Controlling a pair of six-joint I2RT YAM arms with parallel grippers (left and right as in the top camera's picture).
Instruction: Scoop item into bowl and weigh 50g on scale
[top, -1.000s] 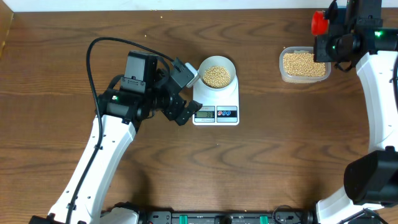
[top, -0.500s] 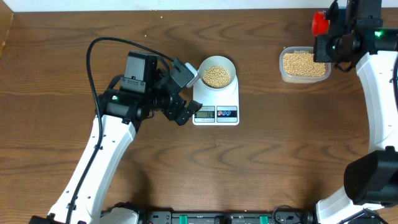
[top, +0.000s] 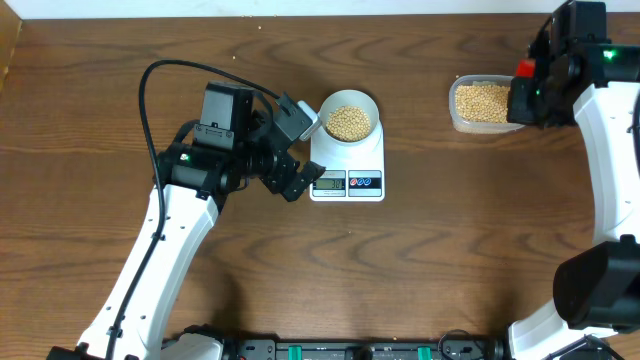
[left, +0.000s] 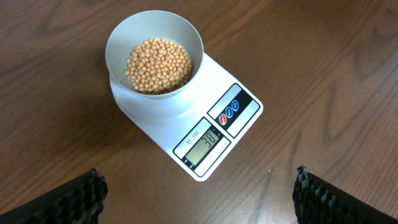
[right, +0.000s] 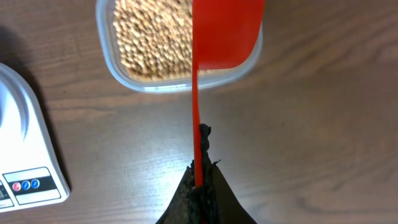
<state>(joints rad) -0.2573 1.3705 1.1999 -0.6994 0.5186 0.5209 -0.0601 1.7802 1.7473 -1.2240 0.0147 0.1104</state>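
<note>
The pale bowl (top: 326, 110) (left: 118, 43) stands on the white scale (top: 373, 156) (left: 214, 81) and holds a heap of tan beans (top: 348, 123) (left: 158, 65). The scale's display (left: 208, 139) reads 38. My left gripper (top: 305, 150) (left: 198, 190) hovers open just left of the scale, with nothing between its fingers. My right gripper (top: 530, 90) (right: 200, 168) is shut on the thin handle of a red scoop (top: 524, 68) (right: 227, 31). The scoop's blade hangs over the right side of a clear tub's beans (top: 480, 100) (right: 155, 37).
The clear plastic tub (top: 453, 112) (right: 186, 86) of beans sits at the back right, partly under the right arm. A black cable (top: 145, 100) loops above the left arm. Brown wooden tabletop lies between scale and tub.
The right gripper has moved toward the near side with the red scoop, which now shows only as a small red patch beside the tub. The left arm, bowl and scale have not moved.
</note>
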